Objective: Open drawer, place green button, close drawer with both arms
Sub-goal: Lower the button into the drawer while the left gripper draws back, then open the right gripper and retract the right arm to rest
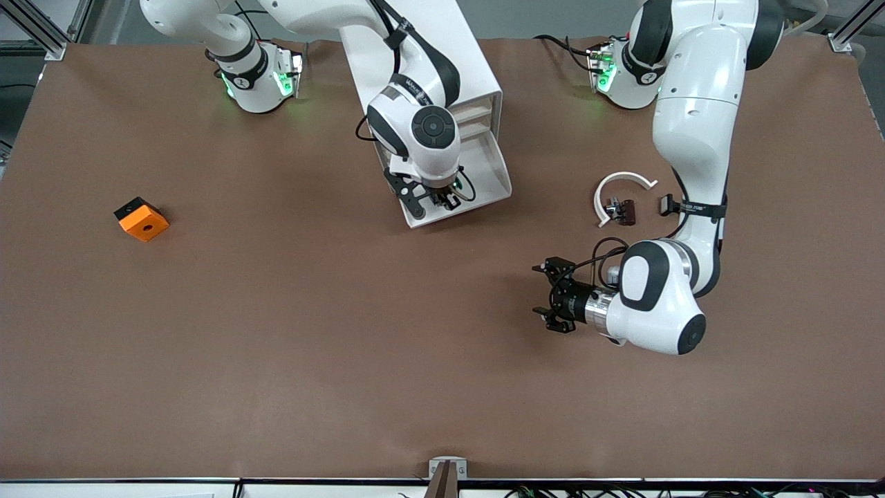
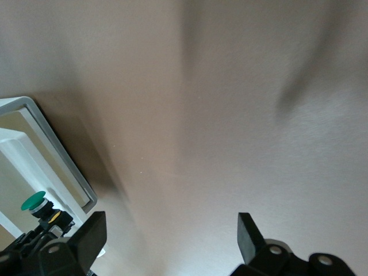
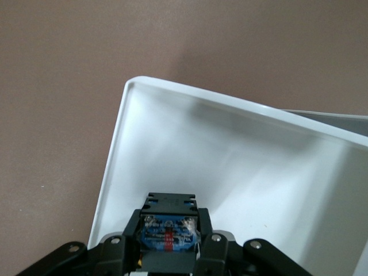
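The white drawer [image 1: 484, 202] stands pulled out of its white cabinet [image 1: 477, 76]. My right gripper [image 1: 442, 200] hangs over the drawer's front part, shut on the button [image 1: 451, 196]. In the right wrist view the button's dark blue-black body [image 3: 169, 227] sits between the fingers, above the drawer's white floor [image 3: 241, 161]. The left wrist view shows the button's green cap [image 2: 33, 201] beside the drawer's corner [image 2: 54, 146]. My left gripper [image 1: 539, 290] is open and empty over bare table toward the left arm's end, its fingers [image 2: 250, 233] wide apart.
An orange cube with a round hole [image 1: 141, 219] lies toward the right arm's end of the table. A white curved piece [image 1: 619, 190] and small dark clip parts [image 1: 622, 209] lie beside the left arm's forearm. Brown table [image 1: 346, 346] stretches toward the front camera.
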Robot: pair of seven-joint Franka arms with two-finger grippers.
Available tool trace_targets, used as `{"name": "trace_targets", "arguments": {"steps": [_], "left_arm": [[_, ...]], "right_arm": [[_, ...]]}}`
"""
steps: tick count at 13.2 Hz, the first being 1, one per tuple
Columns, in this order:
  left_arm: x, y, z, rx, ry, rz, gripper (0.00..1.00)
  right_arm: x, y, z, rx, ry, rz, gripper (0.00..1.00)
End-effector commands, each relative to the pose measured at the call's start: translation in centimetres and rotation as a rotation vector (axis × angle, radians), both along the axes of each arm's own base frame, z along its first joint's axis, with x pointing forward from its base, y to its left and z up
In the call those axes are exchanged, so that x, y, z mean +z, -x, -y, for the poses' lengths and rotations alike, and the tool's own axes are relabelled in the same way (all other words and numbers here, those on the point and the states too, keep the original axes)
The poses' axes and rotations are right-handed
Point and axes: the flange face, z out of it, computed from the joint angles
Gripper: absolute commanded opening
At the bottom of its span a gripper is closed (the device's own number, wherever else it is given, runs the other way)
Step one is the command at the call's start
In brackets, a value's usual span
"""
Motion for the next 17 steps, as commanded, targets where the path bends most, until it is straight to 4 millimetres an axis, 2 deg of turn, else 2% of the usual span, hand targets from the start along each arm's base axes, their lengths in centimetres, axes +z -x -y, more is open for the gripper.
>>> {"name": "trace_targets", "arguments": {"steps": [1,2,3,4,8,9,11,13,17], "left_arm": [[2.3,-0.3,-1.0,-0.029,-0.011,0.051,1.00],[2.5,-0.4,-1.2,-0.027,-0.009,0.055,1.00],[3.0,-0.6,-1.4,-0.027,-0.008,0.064,1.00],[3.1,-0.6,-1.6,-0.029,-0.009,0.069,1.00],[3.1,-0.6,-1.7,-0.052,-0.030,0.079,1.00],[3.1,-0.5,-1.6,-0.054,-0.030,0.079,1.00],[3.1,-0.5,-1.7,-0.063,-0.026,0.086,1.00],[4.0,-0.7,-1.9,-0.064,-0.020,0.100,1.00],[5.2,-0.5,-1.2,-0.161,0.026,0.169,1.00]], "right_arm": [[0.2,0.3,-0.3,-0.020,-0.010,-0.002,0.32],[0.1,0.5,-0.4,-0.016,-0.007,-0.003,0.44],[0.2,0.5,-0.4,-0.016,-0.008,-0.002,0.82],[0.3,0.5,-0.5,-0.014,-0.009,-0.001,1.00],[0.9,0.2,-0.5,-0.012,-0.013,0.001,1.00],[1.6,0.0,-0.4,-0.010,-0.021,0.006,1.00],[4.0,-0.6,0.0,-0.012,-0.024,0.007,1.00],[6.7,-1.7,1.1,-0.016,-0.010,-0.016,1.00],[11.4,-2.1,1.9,-0.011,0.001,-0.035,1.00]]}}
